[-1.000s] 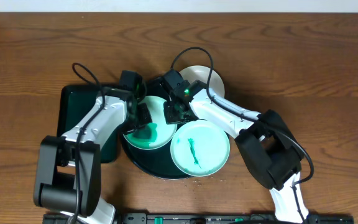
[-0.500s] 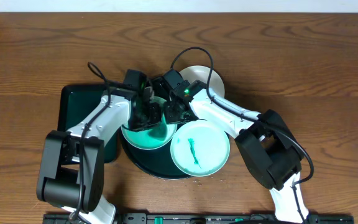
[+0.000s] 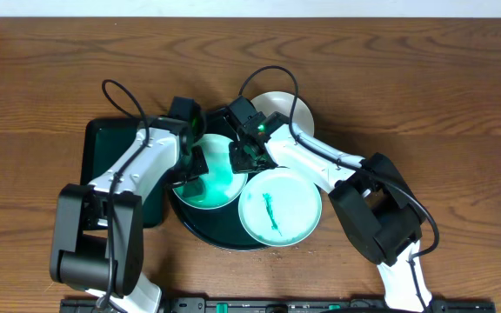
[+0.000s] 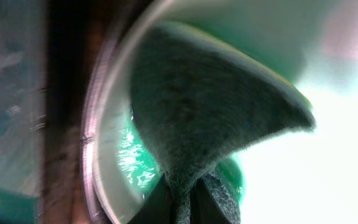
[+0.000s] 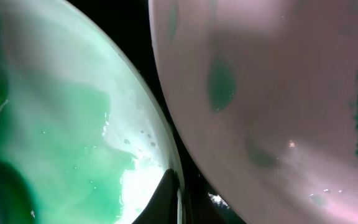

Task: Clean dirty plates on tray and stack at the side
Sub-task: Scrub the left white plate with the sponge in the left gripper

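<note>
The round dark tray (image 3: pixel 220 235) holds three plates. The left plate (image 3: pixel 216 184) is smeared wet teal-green. The front-right plate (image 3: pixel 279 206) has a teal streak. A third, white plate (image 3: pixel 298 113) lies on the tray's back-right edge, partly under my right arm. My left gripper (image 3: pixel 196 167) is shut on a dark green sponge (image 4: pixel 216 106) that presses on the left plate (image 4: pixel 114 162). My right gripper (image 3: pixel 240 156) is shut on that plate's right rim (image 5: pixel 61 124), as the right wrist view (image 5: pixel 178 199) shows, with the streaked plate (image 5: pixel 278 93) beside it.
A rectangular dark tray (image 3: pixel 111 165) lies left of the round tray, under my left arm. Bare wooden table (image 3: pixel 424 96) surrounds everything. Both arms cross over the round tray's back half.
My left gripper swept the sponge right across the left plate, then back to the left. The right gripper held still on the rim.
</note>
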Controlling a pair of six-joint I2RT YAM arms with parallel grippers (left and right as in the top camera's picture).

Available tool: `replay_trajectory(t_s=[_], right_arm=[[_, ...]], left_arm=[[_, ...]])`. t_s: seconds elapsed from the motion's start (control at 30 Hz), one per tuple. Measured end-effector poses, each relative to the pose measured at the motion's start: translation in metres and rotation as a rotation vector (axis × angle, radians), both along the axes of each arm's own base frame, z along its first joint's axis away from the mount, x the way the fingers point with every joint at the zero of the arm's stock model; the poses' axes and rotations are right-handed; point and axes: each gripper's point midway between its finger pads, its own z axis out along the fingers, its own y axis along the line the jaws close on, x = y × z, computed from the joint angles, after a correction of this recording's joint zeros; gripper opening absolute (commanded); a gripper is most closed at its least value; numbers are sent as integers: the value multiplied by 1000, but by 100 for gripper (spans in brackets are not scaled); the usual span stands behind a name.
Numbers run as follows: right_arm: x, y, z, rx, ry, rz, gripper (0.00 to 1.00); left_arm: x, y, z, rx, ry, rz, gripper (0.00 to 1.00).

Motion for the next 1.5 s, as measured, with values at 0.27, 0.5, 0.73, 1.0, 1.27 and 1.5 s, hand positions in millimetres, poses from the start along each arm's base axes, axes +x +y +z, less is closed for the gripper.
replay_trajectory(t_s=[0.27,0.5,0.73,1.0,1.27,1.5], right_arm=[[0,0,0,0,0,0,2],[0,0,0,0,-1,0,4],[1,0,-1,1,-2,1,4],[2,4,0,17,-9,9,3],[2,5,0,19,-9,15,2],[2,5,0,19,-9,18,2]], left_arm=[[12,-63,11,-381,-70,-232,7],[47,-50,8,-257,-210,-254,7],[39,-3,3,31,-157,-95,8],[-10,4,0,16,49,-72,7],[-3,-51,7,-330,-2,-232,8],[38,-66,13,-366,-192,-302,7]])
